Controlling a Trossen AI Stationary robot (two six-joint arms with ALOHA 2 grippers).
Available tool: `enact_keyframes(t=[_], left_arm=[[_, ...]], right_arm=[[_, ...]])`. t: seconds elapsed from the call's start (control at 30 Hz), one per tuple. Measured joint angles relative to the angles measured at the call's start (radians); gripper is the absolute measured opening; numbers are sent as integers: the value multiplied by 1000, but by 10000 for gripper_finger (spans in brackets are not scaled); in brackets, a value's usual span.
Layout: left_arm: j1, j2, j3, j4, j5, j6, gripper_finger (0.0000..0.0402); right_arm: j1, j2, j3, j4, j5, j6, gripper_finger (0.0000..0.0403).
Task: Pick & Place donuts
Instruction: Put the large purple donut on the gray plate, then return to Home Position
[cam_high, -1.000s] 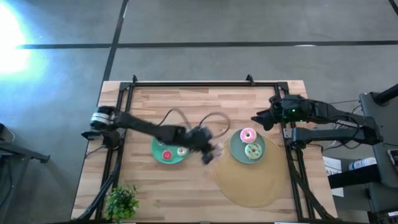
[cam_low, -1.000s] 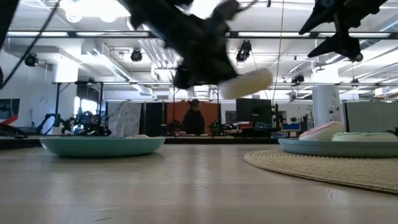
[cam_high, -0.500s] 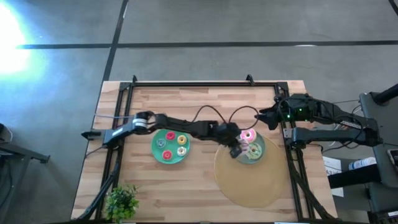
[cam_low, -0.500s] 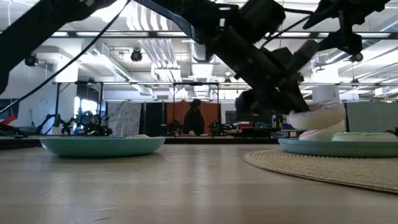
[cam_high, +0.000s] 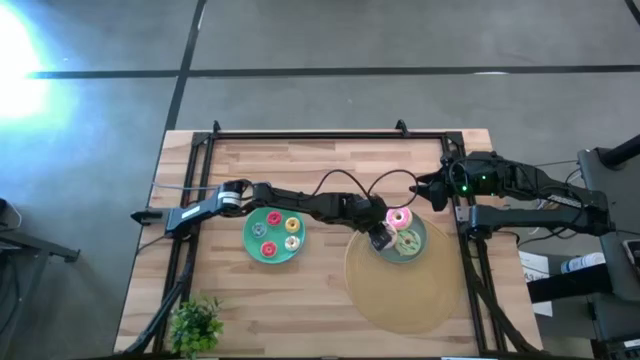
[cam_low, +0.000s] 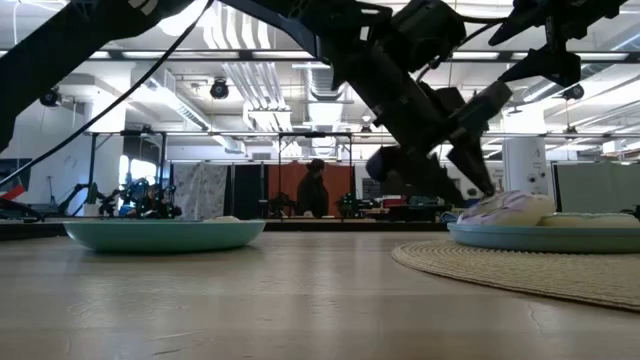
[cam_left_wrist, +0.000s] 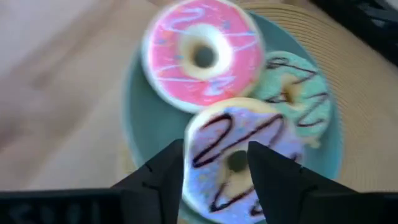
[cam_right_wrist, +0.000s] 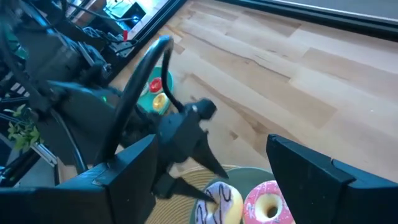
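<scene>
A white donut with purple streaks (cam_left_wrist: 239, 158) lies on the grey-blue plate (cam_left_wrist: 142, 121) at the table's right. It partly rests on the pink donut (cam_left_wrist: 202, 53) and the green donut (cam_left_wrist: 297, 93). My left gripper (cam_left_wrist: 216, 149) reaches across the table to this plate (cam_high: 424, 228). It stands open right over the white donut (cam_low: 510, 208), fingers slanting down at the donut's left end. My right gripper (cam_high: 422, 190) hangs open, with nothing between its fingers, above the table's far right, beyond the plate. My left gripper is open, one finger on either side of the white donut's near part (cam_left_wrist: 217, 186). Whether a fingertip touches the donut, I cannot tell. The donut lies on the plate.
A teal plate (cam_high: 250, 247) left of centre holds several small red, orange and yellow donuts (cam_high: 291, 242). A round woven mat (cam_high: 400, 295) lies under the grey-blue plate. A leafy plant (cam_high: 195, 325) stands at the near left corner. Black frame rails run along the table's sides.
My left gripper has carried the white donut from between the two plates toward the table's right and down onto the grey-blue plate. There it has opened and let go. The donut, held tilted before, now lies on the plate against the other two.
</scene>
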Motion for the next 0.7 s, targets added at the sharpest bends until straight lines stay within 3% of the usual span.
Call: enact_keyframes(t=[0.27,0.47,0.57,0.7], left_arm=[[-5,-107,-3,-180,-12,86,167],[-49,-224,-7,-438,-27,111,167],[-75,-288,-27,-469,-54,115,167],[-76,-375,-195,-338,37,124,167]], right_arm=[[0,-2,0,-2,-7,-5,295],[0,0,9,11,-8,76,295],[-5,-1,19,55,-16,15,295],[4,-46,-5,122,-181,-120,295]])
